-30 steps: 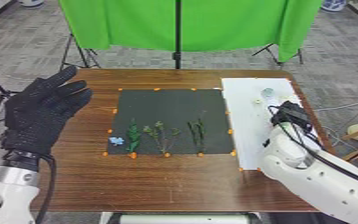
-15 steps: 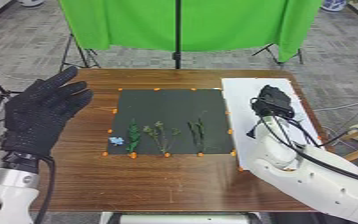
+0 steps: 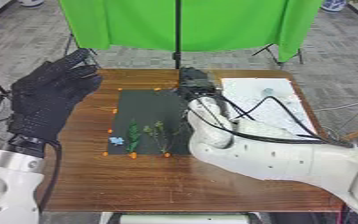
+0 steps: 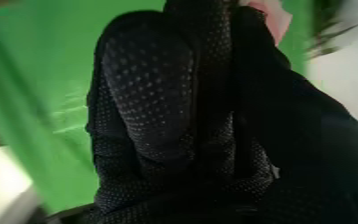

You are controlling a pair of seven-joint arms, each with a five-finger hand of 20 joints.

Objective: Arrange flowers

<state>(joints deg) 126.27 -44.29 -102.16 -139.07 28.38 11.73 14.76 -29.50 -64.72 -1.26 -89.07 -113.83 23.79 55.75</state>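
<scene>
At the far right edge of the dark mat point(image 3: 147, 102), the right hand point(image 3: 196, 82) is above the table in the head view. In the right wrist view, the right hand point(image 4: 153, 100) pinches a pale pink flower point(image 4: 276, 19) between its thumb and fingers. On the mat's near part lie a small blue flower point(image 3: 116, 141), a green leafy stem point(image 3: 134, 136) and a branching stem point(image 3: 160, 131). The right arm covers the mat's right side. My left hand point(image 3: 44, 102) is held open beyond the table's left side, holding nothing.
A white sheet point(image 3: 246, 89) with a small pale round thing point(image 3: 267, 92) lies on the right of the brown table point(image 3: 82, 175). Orange bits line the mat's edges. A green cloth point(image 3: 127, 25) and a black stand point(image 3: 177, 45) are behind the table.
From over the white sheet, the right hand has swung left to the mat's far edge, its arm now covering the stems on the right. The left hand has shifted slightly right and up.
</scene>
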